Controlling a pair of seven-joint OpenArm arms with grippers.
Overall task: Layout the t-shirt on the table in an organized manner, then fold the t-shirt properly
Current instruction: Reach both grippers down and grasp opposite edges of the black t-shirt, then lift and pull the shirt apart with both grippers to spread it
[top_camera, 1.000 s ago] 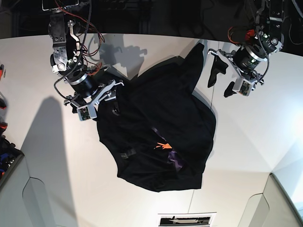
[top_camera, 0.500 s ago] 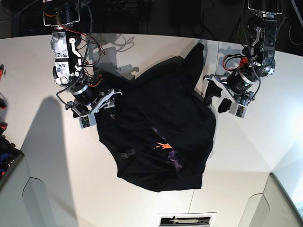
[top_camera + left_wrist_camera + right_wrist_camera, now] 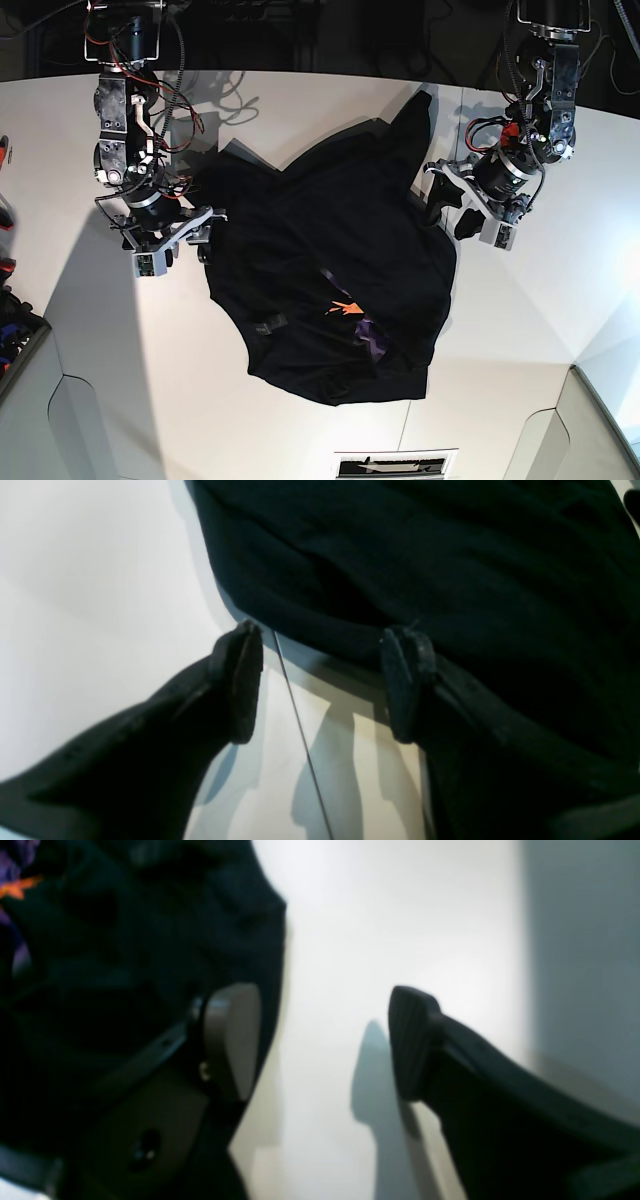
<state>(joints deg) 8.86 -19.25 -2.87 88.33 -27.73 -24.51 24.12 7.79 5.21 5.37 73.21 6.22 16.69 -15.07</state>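
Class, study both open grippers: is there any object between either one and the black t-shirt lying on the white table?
Nothing visible. The left gripper and right gripper each sit at an edge of the t-shirt, with only bare table beside them.

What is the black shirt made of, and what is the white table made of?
The t-shirt looks like soft, matte cloth, probably cotton knit: it sags in folds and wrinkles, with no shine. The table looks hard, smooth and slightly glossy, maybe painted or laminated board: it shows sharp shadows and a thin dark seam. I can't tell exactly which.
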